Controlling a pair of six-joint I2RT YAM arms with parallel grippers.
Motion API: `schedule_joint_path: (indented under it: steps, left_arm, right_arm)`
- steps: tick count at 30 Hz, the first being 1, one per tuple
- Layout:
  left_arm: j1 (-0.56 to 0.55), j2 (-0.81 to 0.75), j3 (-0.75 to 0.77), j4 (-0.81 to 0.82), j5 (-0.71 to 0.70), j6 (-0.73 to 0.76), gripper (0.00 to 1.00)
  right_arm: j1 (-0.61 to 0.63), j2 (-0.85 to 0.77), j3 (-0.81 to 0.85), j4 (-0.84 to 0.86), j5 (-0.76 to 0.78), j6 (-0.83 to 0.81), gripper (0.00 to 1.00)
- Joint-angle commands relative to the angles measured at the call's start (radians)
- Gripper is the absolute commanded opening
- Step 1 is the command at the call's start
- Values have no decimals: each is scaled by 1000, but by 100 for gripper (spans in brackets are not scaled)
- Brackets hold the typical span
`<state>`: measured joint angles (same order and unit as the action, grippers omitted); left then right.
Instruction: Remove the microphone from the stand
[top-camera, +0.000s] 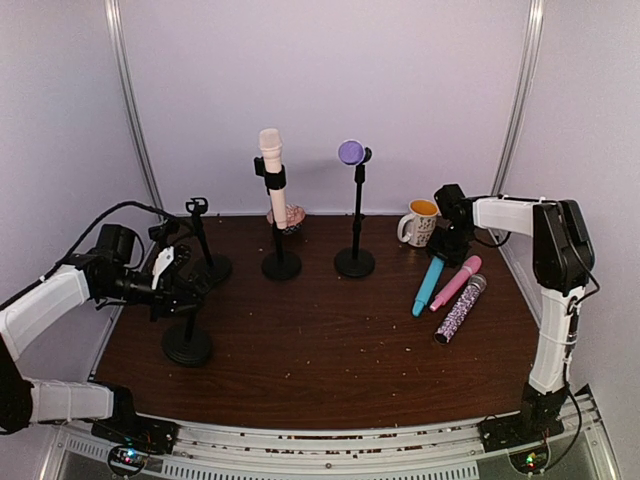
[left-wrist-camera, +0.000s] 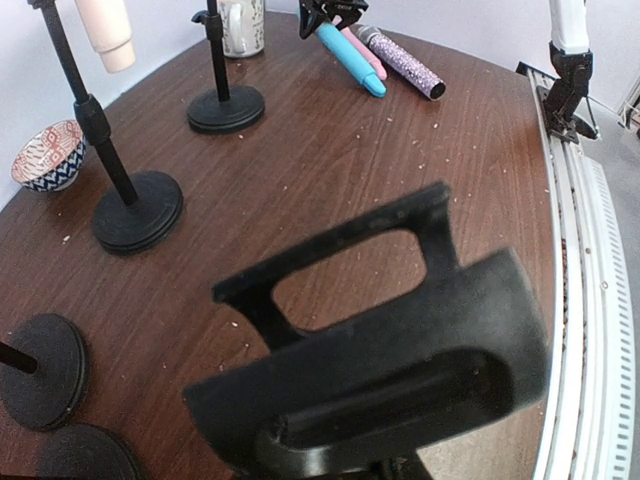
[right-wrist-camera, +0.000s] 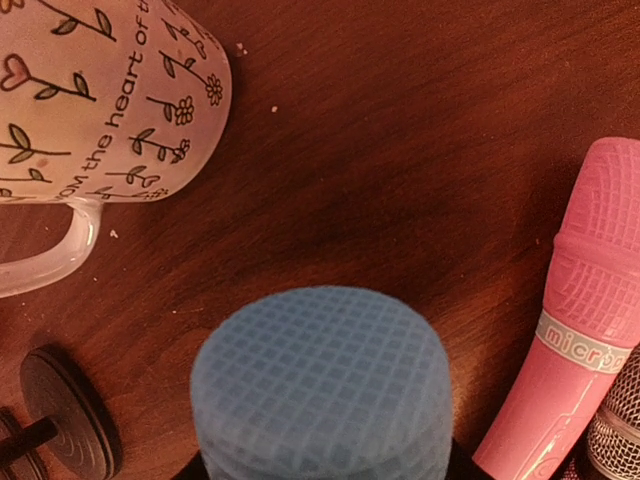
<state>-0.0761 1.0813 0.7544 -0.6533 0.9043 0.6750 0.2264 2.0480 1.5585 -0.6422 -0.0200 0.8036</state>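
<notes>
Your left gripper (top-camera: 172, 283) sits at the short black round-based stand (top-camera: 188, 340), with its empty clip right before the jaws. I can't tell whether they're spread. Steady that stand gently. Beyond them, the cream plastic microphone (top-camera: 272, 165) is clipped in a taller stand and is probably next.

Your right gripper (top-camera: 450, 240) has the blue mesh-headed microphone (right-wrist-camera: 320, 380) directly under its jaws, grip unclear. If you're holding it, lay it flat before releasing. Left of the jaws, the flowered ceramic mug (right-wrist-camera: 90, 90) reads "the heart of". To their right, the pink microphone (right-wrist-camera: 590, 300) has a band reading "micro".
</notes>
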Motion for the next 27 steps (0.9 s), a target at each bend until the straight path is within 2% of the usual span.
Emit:
schedule_joint_path:
  steps: [1,4,13,20,27]
  left_arm:
    - [40,-4,-19,99,70,42,26]
    - [64,9,-32,93,74,70,32]
    - [117,57,-37,74,41,174,34]
    - [128,37,16,-19,-34,258,53]
    - [128,12,49,-98,-61,263,58]
  right_arm:
    - [-8,17,-3,16,0,33,39]
    - [-7,22,-4,25,-5,41,40]
    - [-8,25,-17,45,-20,52,43]
    - [-7,21,-5,26,-10,29,55]
    - [-8,14,4,19,2,17,58]
